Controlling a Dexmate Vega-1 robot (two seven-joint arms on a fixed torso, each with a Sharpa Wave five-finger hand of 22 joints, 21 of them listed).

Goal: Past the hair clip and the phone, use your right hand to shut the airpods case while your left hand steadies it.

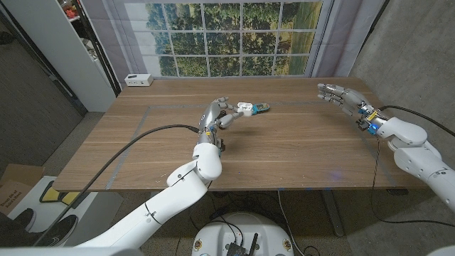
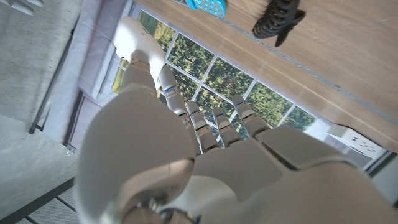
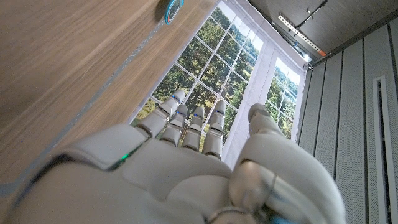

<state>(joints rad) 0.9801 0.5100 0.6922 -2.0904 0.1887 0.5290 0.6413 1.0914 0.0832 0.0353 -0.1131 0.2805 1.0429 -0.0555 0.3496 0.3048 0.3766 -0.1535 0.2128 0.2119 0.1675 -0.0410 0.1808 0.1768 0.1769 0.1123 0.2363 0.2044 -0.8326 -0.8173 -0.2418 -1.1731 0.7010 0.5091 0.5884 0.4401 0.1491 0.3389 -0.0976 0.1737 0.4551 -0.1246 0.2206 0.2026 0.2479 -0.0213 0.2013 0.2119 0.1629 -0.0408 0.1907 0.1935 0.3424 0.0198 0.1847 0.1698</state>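
The white airpods case [image 1: 245, 108] is held above the table, right at the fingertips of my left hand [image 1: 220, 114]. I cannot tell whether its lid is up. A blue-green phone [image 1: 261, 107] lies just beyond the case. In the left wrist view my left hand [image 2: 205, 143] holds the case between thumb and forefinger, and beyond them lie the black hair clip [image 2: 278, 17] and the phone [image 2: 208, 5]. My right hand [image 1: 340, 94] hovers far off at the table's right rear, fingers spread and empty, as the right wrist view [image 3: 186, 155] also shows.
A white box [image 1: 138, 80] stands at the table's far left corner. Thin tape lines [image 1: 178, 107] mark a rectangle on the wood. A small blue object [image 3: 169, 9] lies near the table's far edge. Black cables trail from both arms across the table.
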